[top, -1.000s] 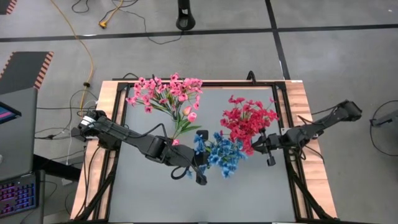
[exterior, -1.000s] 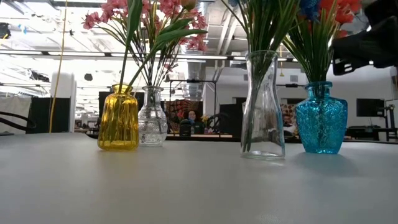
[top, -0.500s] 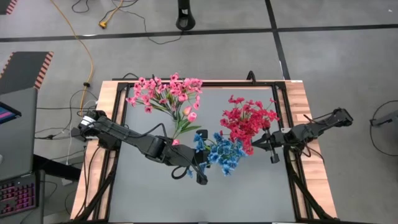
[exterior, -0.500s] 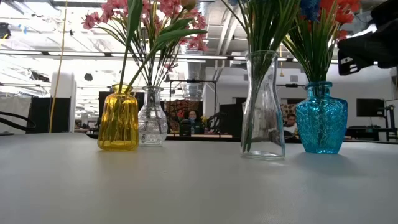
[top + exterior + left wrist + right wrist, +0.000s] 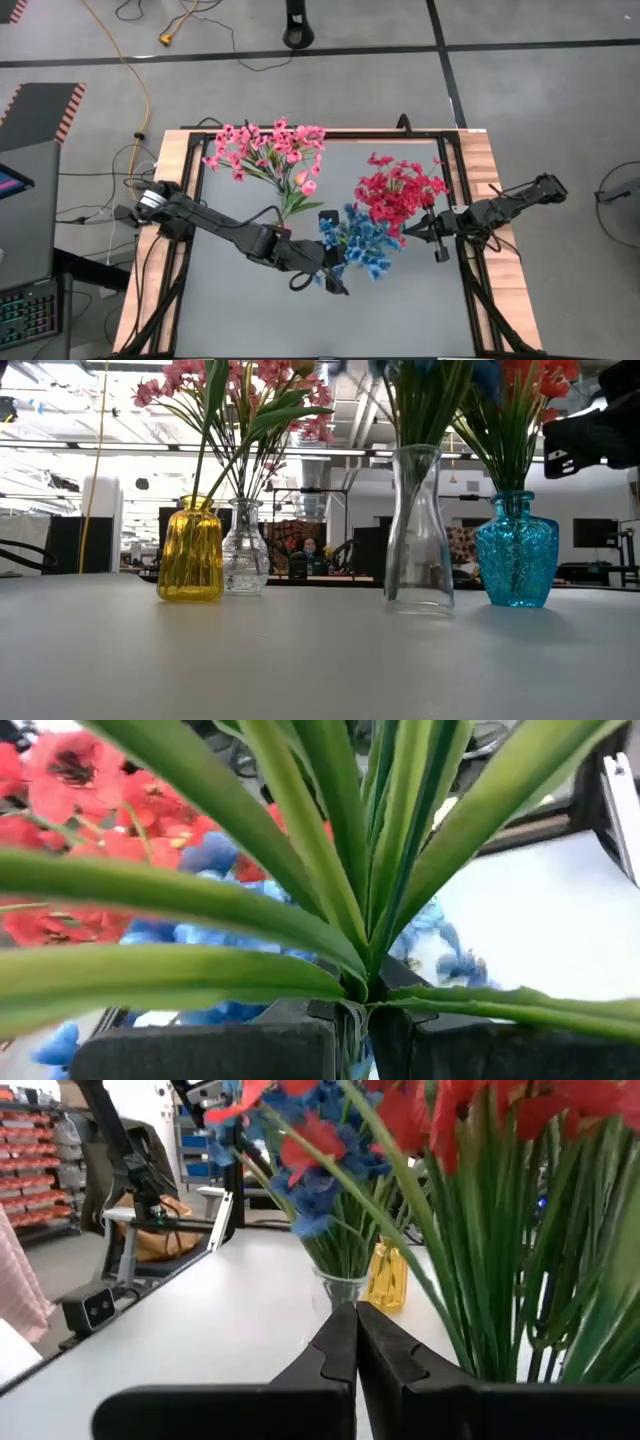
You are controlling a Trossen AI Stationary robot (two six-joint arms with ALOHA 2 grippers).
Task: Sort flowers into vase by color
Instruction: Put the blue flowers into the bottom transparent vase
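Blue flowers (image 5: pixel 362 245) stand in a tall clear vase (image 5: pixel 418 530) at mid-table. Red flowers (image 5: pixel 400 193) fill a blue vase (image 5: pixel 515 550) to its right. Pink flowers (image 5: pixel 268 150) rise from a yellow vase (image 5: pixel 190 550) and a small clear vase (image 5: pixel 245 550) at the far left. My left gripper (image 5: pixel 338 282) hangs at the near left side of the blue bunch, shut on a green sprig (image 5: pixel 330 870) whose leaves reach into that bunch. My right gripper (image 5: pixel 437 240) is shut on nothing, level, just right of the red flowers. My left gripper pinches the sprig's thin stem (image 5: pixel 358 1012) between its two fingers, just below where the long leaves fan out. The fingers come from the table's near left, slanting slightly down. The leaves spread ahead toward the blue blossoms; the stem's lower end is hidden.
The wooden table frame (image 5: pixel 170 200) runs around the grey top. A wide bare stretch of table (image 5: pixel 300 660) lies in front of the vases. Cables cross the floor (image 5: pixel 150 60) beyond the far edge.
My left gripper has gone toward the table's right edge and a little down, still shut on the sprig. The blue bunch has been pushed rightward, toward the red flowers, and the tall clear vase has shifted slightly in the low view.
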